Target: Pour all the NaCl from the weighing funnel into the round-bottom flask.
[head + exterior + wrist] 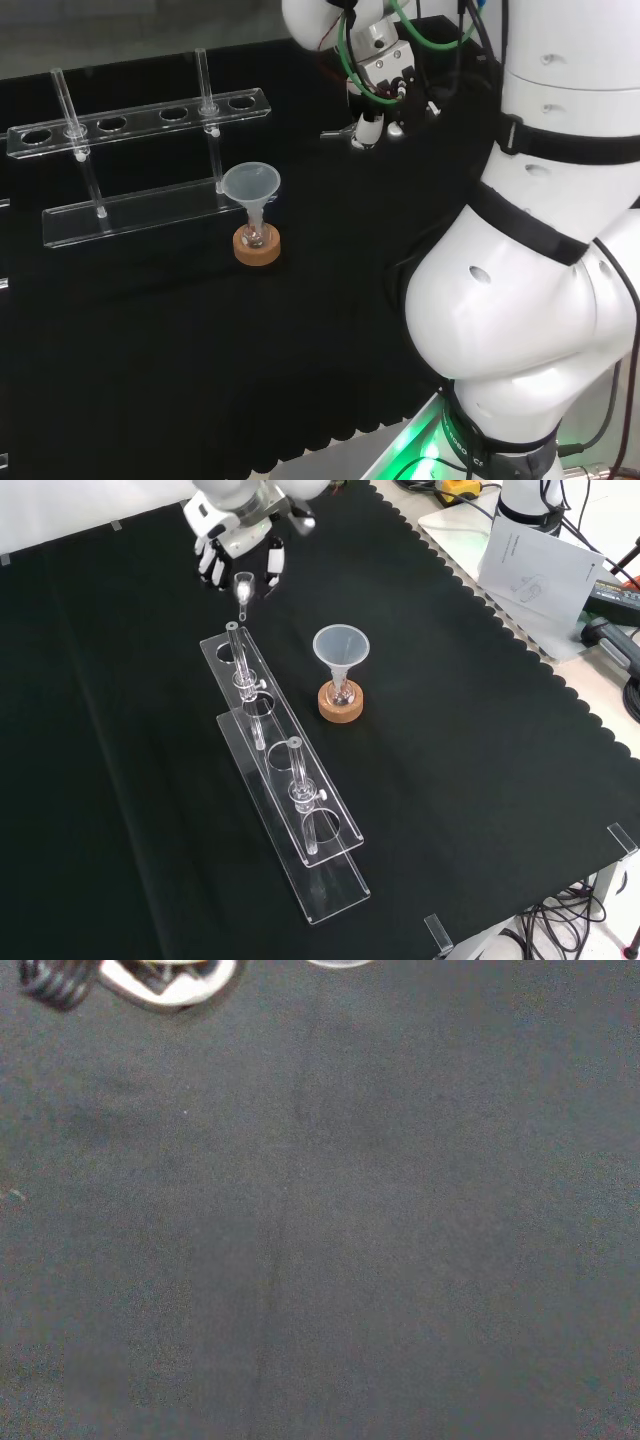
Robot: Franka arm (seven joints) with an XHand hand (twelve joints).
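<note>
Black-clothed counter [480, 780]; hand [235, 542] hovering, fingers [273, 565] clamped on weighing funnel [243, 586], approaching funnel-topped flask [342, 690] for pouring.

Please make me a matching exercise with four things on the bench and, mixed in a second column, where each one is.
Things:
1. funnel
2. cork ring
3. hand
4. support post

Places:
A. standing in the clear rack
B. on the cloth, under the flask
C. above the cloth, at the rack's far end in the front view
D. in the flask's neck

Pairs: 1-D, 2-B, 3-C, 4-A
</note>
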